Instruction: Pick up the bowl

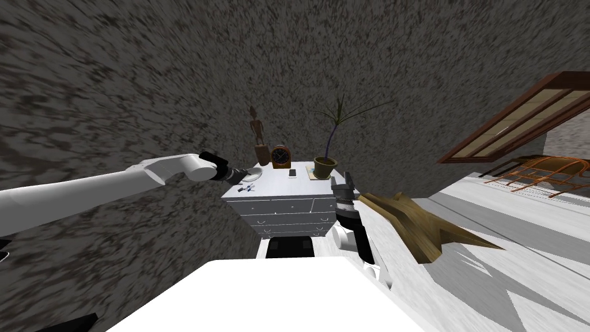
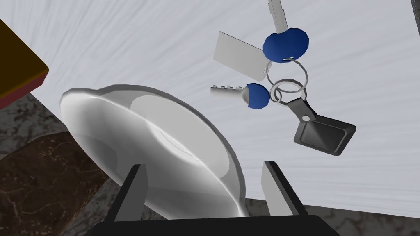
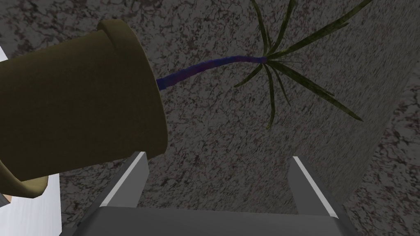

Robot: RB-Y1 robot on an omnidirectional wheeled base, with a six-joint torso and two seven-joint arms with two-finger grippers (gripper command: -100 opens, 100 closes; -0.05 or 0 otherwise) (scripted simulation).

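Note:
A shiny white bowl (image 1: 252,173) sits at the left edge of the white dresser top (image 1: 288,187). In the left wrist view the bowl (image 2: 156,143) lies tilted and close, part of it overhanging the dresser edge. My left gripper (image 2: 205,184) is open, reaching in from the left. One of its fingers (image 2: 135,190) stands in front of the bowl's side and the near rim lies between the two fingers, with no visible squeeze. My right gripper (image 3: 217,180) is open too, held up at the dresser's right end (image 1: 347,183), beside an olive plant pot (image 3: 78,114).
A bunch of keys (image 2: 283,82) with blue heads and a dark fob lies just in front of the bowl. On the dresser also stand a brown figure (image 1: 258,138), a clock (image 1: 281,157), a phone (image 1: 292,173) and the potted plant (image 1: 325,166). A white surface bearing a wooden piece (image 1: 415,222) lies right.

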